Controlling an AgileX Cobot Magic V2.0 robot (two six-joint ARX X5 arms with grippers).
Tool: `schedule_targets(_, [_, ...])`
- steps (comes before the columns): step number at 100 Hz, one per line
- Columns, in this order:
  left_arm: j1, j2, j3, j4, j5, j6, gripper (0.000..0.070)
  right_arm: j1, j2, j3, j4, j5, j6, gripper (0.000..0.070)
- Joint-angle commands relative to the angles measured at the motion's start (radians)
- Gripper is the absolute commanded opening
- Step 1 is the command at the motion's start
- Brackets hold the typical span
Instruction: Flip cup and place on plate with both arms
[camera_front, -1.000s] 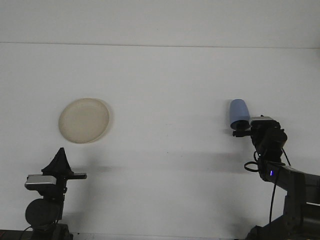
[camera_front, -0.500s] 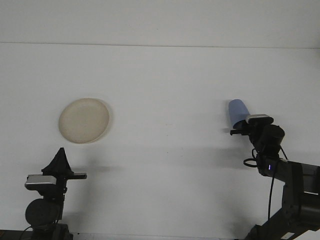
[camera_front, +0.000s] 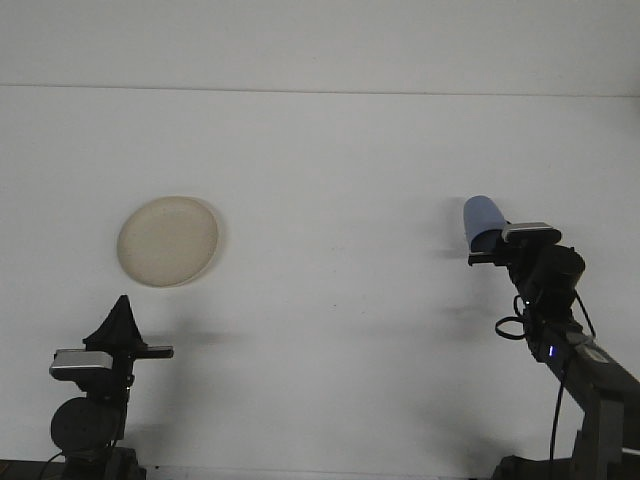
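Gripping the blue cup, the right tool holds it tilted, closed end up.

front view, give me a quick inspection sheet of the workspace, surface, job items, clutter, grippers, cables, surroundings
Surface: white table, plain, no marks seen.
Job's things: beige plate lies flat at left, nothing on it. Blue cup at right, closed end up, lower part hidden behind the gripper.
Clutter: nothing seen.
Grippers: right gripper is at the cup's base; whether it is closed on the cup cannot be told. Left gripper sits low near the table's front edge, below the plate, apart from it, holding nothing visible; its opening cannot be told.
Cables: black cable loops along the right arm.
Surroundings: white wall behind the table.
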Motion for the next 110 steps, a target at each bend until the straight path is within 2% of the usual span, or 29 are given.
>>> schedule_targets(1, [0.001,-0.001,-0.020,0.016,0.002,-0.005,0.0011,0.018,-0.068,0.009,-0.063,0.020,-0.002,0.0008])
schedule_targets(12, [0.001,-0.001,-0.020,0.016,0.002,-0.006,0.0011,0.064,-0.210,0.009,-0.195,0.057,0.002,0.0007])
schedule_targets(37, [0.001,-0.001,-0.020,0.015,0.002,-0.005,0.0011,0.240,-0.506,0.020,-0.465,0.149,0.090,0.0006])
schedule_targets(58, [0.001,-0.001,-0.020,0.016,0.002,-0.005,0.0011,0.418,-0.638,0.121,-0.783,0.222,0.158,0.0005])
schedule_targets(73, [0.001,-0.001,-0.020,0.016,0.002,-0.005,0.0011,0.520,-0.610,0.289,-1.068,0.232,0.198,0.0005])
schedule_targets(87, [0.001,-0.001,-0.020,0.016,0.002,-0.005,0.0011,0.596,-0.521,0.472,-1.291,0.229,0.271,0.0005])
schedule_targets(110, [0.001,-0.001,-0.020,0.016,0.002,-0.005,0.0011,0.705,-0.288,0.758,-1.623,0.227,0.285,0.0007])
